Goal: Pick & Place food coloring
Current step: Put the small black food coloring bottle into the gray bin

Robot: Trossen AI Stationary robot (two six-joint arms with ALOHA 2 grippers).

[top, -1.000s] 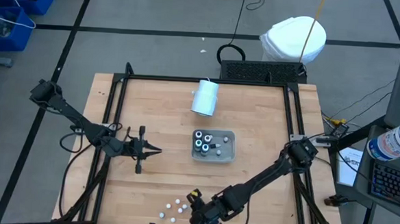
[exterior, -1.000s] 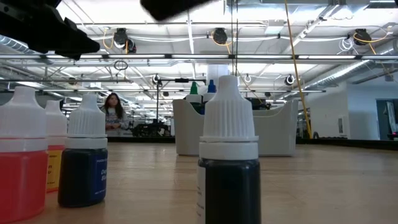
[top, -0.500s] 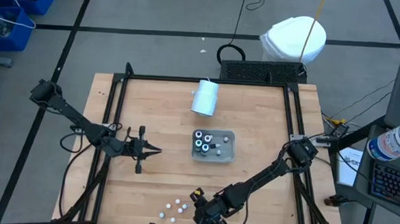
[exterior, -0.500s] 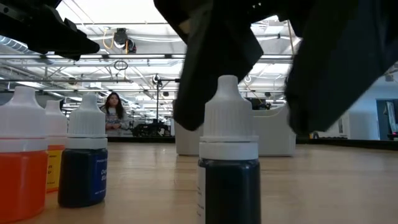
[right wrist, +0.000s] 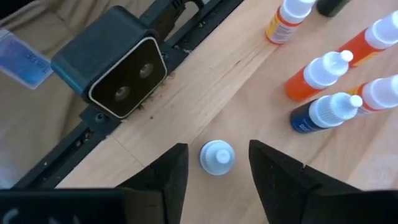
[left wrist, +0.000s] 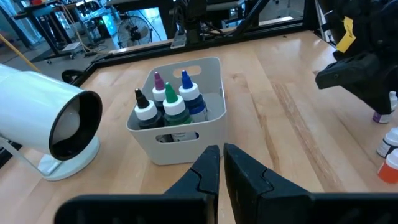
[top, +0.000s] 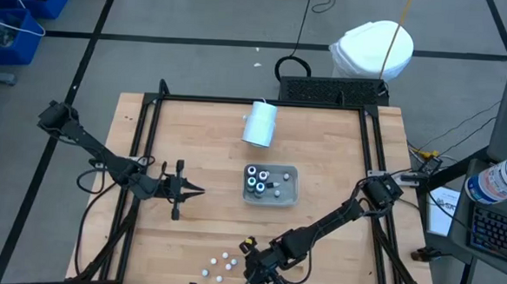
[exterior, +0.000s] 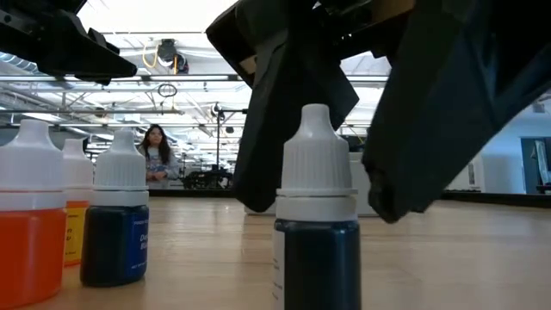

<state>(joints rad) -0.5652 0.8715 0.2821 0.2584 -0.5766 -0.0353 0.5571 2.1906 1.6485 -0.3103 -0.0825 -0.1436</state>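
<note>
Right fingers (right wrist: 214, 180) have dropped to straddle a dark bottle (right wrist: 217, 157), still apart (grasp looks imminent), while left fingers (left wrist: 217, 163) stay together.

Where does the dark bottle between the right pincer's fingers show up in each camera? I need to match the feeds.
High view: hidden under the right pincer at the table's near edge.
Low view: dark bottle centre foreground, fingers either side.
Left wrist view: not in it.
Right wrist view: white cap seen from above, between the fingers.
Shared landmark: the orange bottle, at far left in the low view.
</note>
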